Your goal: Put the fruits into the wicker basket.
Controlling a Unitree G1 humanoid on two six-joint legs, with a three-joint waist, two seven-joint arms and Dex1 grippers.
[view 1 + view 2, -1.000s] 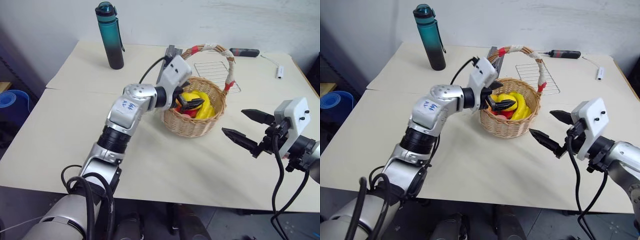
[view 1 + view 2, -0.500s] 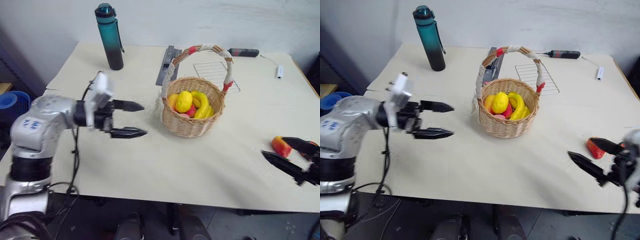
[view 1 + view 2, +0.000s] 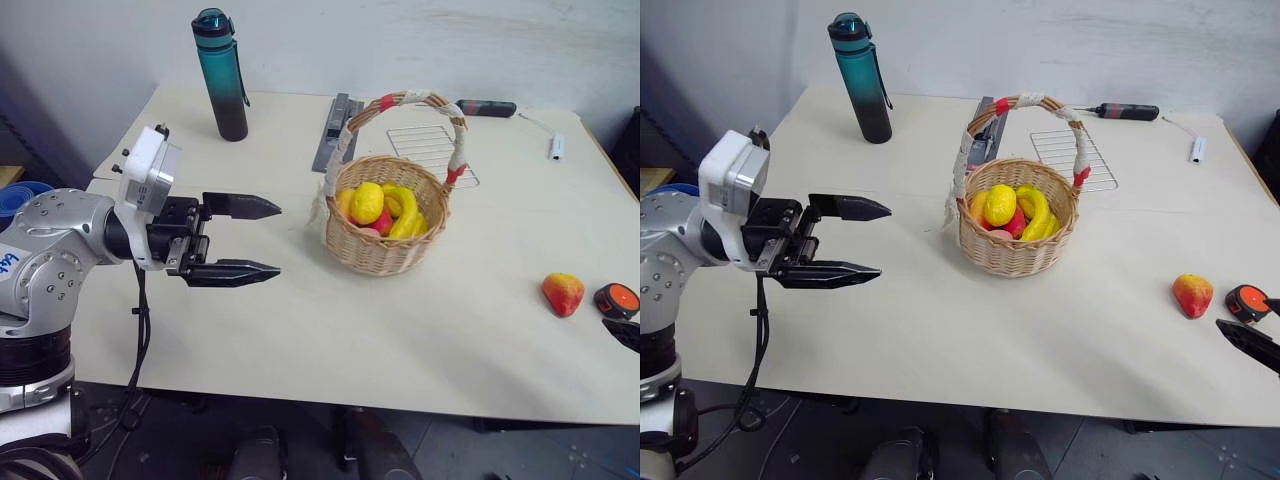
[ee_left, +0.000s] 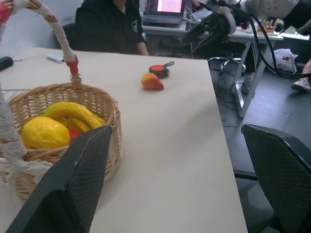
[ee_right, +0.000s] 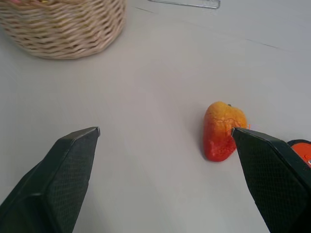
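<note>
So lemon (image 3: pixel 367 202) sits in basket (image 3: pixel 385 250), red fruit (image 3: pixel 563 293) waits on surface (near tape measure (image 3: pixel 617 299)); both grippers' fingers apart, empty

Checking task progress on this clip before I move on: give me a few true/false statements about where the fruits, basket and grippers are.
1. The lemon lies inside the wicker basket. True.
2. The red fruit is in the basket. False: it lies on the table, beside the tape measure.
3. The left gripper holds a fruit. False: its fingers are open and empty.
4. The right gripper is open. True.
5. The water bottle stands upright. True.
</note>
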